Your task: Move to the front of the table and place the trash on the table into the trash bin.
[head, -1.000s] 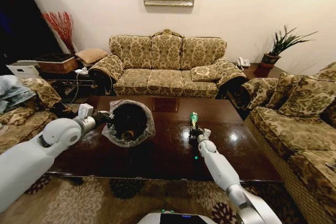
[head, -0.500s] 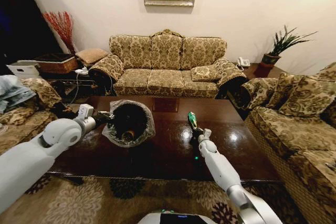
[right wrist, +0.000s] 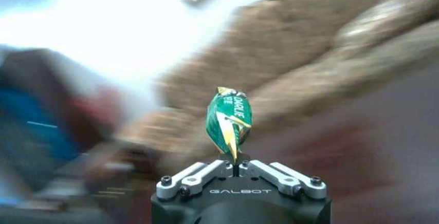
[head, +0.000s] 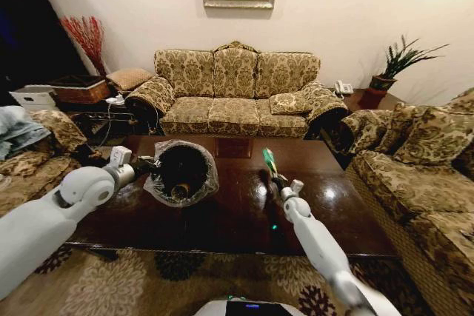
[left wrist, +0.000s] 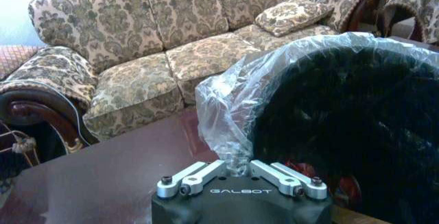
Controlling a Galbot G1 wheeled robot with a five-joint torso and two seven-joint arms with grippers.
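Pinching a crumpled green wrapper by its lower tip, the right gripper has its jaws pressed together on it; the wrist view shows white lettering and a yellow stripe on the piece, detail that the head view does not give. From the head, the same green wrapper stands tilted above the dark wood table, raised clear of the top, to the right of the trash bin. The left gripper is clamped on the clear bag liner at the bin's rim, holding the trash bin tipped toward the robot over the table's left part. Inside the bin, the head view shows a tan piece lying low. Bare table lies between the wrapper and the bin's mouth.
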